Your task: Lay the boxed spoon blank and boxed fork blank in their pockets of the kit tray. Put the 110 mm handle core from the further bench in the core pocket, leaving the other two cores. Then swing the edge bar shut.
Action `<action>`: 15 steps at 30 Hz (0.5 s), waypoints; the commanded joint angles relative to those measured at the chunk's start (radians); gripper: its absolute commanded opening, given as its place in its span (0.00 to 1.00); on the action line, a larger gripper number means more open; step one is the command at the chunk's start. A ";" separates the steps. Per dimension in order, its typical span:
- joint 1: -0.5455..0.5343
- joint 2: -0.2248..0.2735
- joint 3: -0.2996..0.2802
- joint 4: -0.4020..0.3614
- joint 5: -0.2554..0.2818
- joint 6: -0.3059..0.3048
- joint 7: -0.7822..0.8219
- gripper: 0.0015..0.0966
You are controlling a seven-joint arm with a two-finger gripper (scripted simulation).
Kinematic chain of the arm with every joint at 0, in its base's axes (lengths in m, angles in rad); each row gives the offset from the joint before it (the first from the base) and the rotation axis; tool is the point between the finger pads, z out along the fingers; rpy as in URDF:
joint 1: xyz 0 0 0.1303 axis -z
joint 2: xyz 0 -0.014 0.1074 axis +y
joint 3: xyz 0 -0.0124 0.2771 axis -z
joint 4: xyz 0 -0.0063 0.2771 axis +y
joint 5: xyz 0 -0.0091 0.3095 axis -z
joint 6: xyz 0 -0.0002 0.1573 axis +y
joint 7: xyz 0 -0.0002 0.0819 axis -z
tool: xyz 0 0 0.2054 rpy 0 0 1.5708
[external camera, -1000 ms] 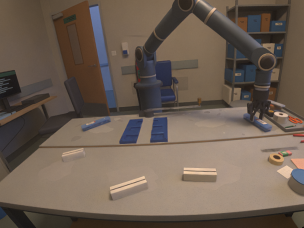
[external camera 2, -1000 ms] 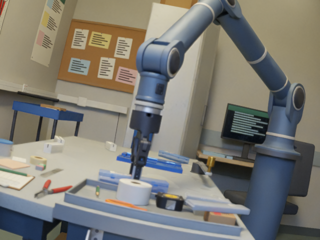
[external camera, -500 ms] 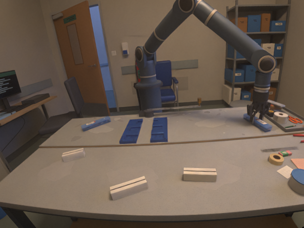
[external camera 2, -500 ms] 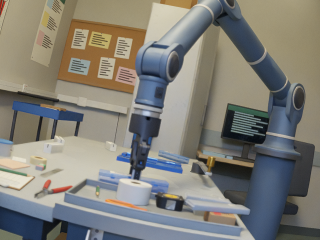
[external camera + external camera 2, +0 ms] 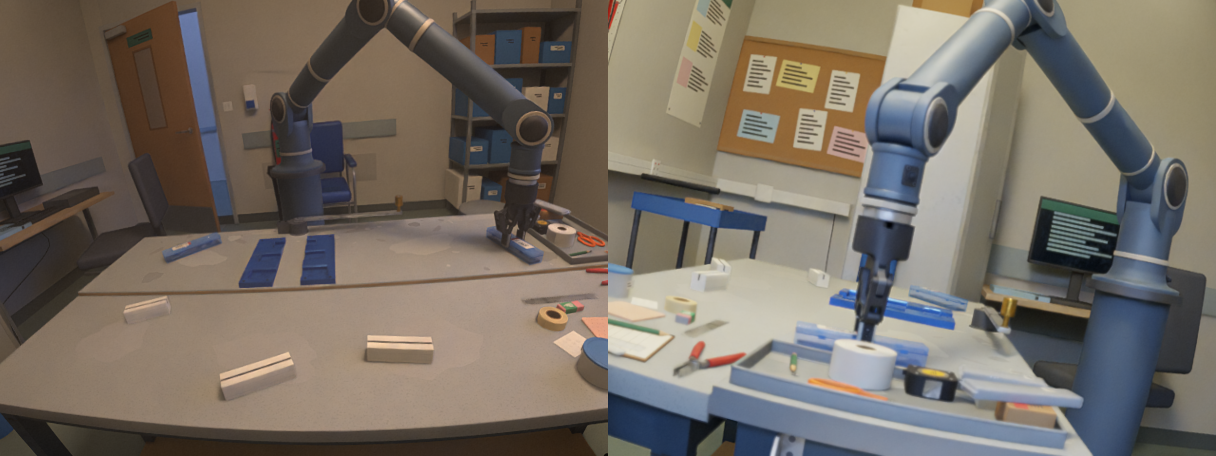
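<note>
A light blue boxed blank (image 5: 515, 244) lies flat on the far bench just left of a grey tool tray, and my gripper (image 5: 513, 234) is down on it, fingers closed across its width (image 5: 867, 328). The second boxed blank (image 5: 192, 247) lies at the far bench's left end. The dark blue kit tray (image 5: 290, 260) sits in two long parts mid-bench, in front of my base. Three white handle cores rest on the near bench: a short one (image 5: 147, 309), a long one (image 5: 257, 375) and a middle one (image 5: 399, 348).
The grey tool tray (image 5: 883, 380) beside the gripped box holds a white tape roll (image 5: 862, 363), tape measure, scissors and pencil. A wooden strip (image 5: 320, 287) runs between the benches. Tape roll (image 5: 552, 318), ruler and pliers (image 5: 704, 362) lie at the right.
</note>
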 commanded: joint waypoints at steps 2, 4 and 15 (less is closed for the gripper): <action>0.000 -0.001 0.000 0.000 0.000 0.000 0.000 0.39; 0.000 -0.001 0.000 0.000 0.000 0.000 0.000 0.35; 0.000 0.000 0.000 0.000 0.000 0.000 0.000 0.12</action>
